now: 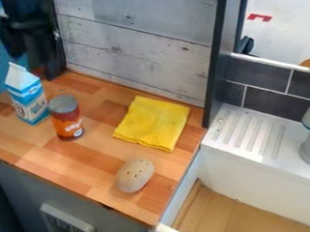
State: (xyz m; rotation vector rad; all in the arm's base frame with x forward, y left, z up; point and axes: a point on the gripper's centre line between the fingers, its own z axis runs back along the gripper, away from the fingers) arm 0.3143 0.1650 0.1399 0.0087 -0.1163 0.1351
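Could tip the blue-and-white carton (pixel 27 98) with an off-centre descent, given its tall, narrow shape. Could also knock it into the orange-labelled jar (pixel 66 119), just beside it on the right. Can't tell how wide or narrow the black gripper (pixel 13 45) stands. Looks nearest to the carton, upright below the gripper at the left of the wooden counter (pixel 89 162). Can't judge clearance. Well apart from both: yellow cloth (pixel 153 123), farther right.

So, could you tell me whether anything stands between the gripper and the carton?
Nothing visible stands between the gripper and the carton; the can is beside the carton, on the side away from the gripper.
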